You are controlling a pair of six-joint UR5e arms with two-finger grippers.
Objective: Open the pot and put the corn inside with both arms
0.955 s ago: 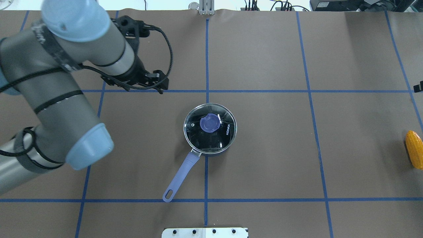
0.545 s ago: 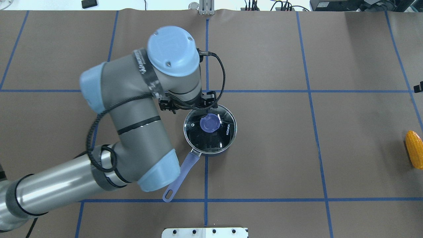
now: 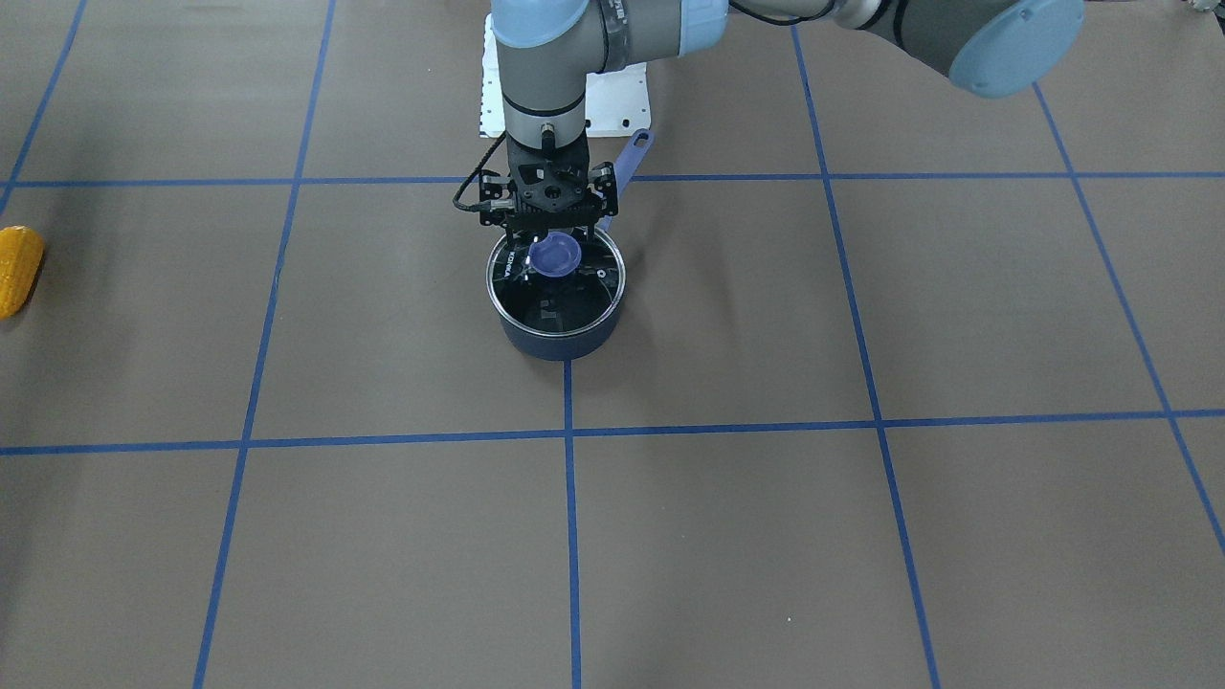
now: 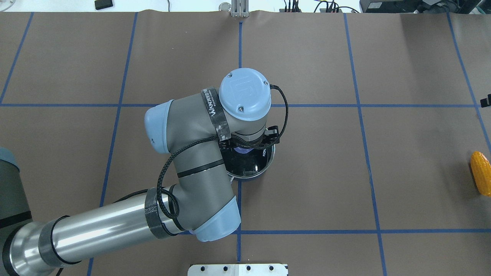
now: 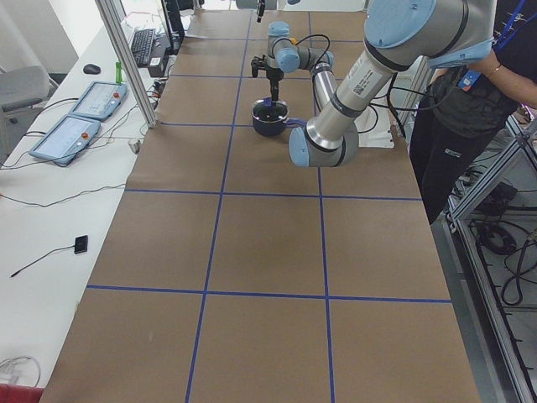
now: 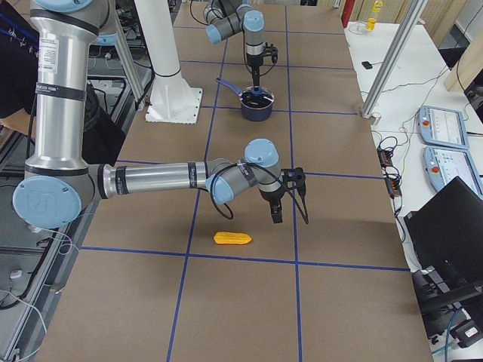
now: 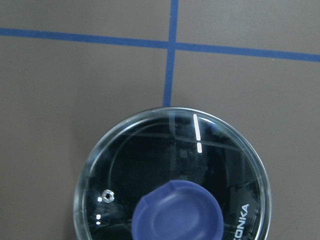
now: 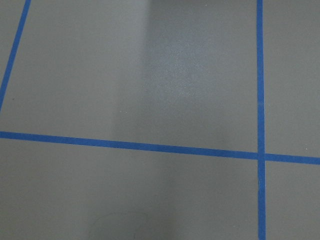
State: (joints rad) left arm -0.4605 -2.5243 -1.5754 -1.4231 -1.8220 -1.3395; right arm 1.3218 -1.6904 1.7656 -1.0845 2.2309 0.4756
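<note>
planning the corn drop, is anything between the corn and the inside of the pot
Yes: the glass lid sits closed on the pot, covering the opening. The left gripper is right above the lid's blue knob, and the lid is not yet lifted. The corn lies well off to the robot's right.

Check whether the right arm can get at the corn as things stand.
Probably yes. The right gripper hangs over bare table close beside the corn, nothing between them. The left gripper is away at the pot, out of the way. Whether the right fingers are open cannot be told.
</note>
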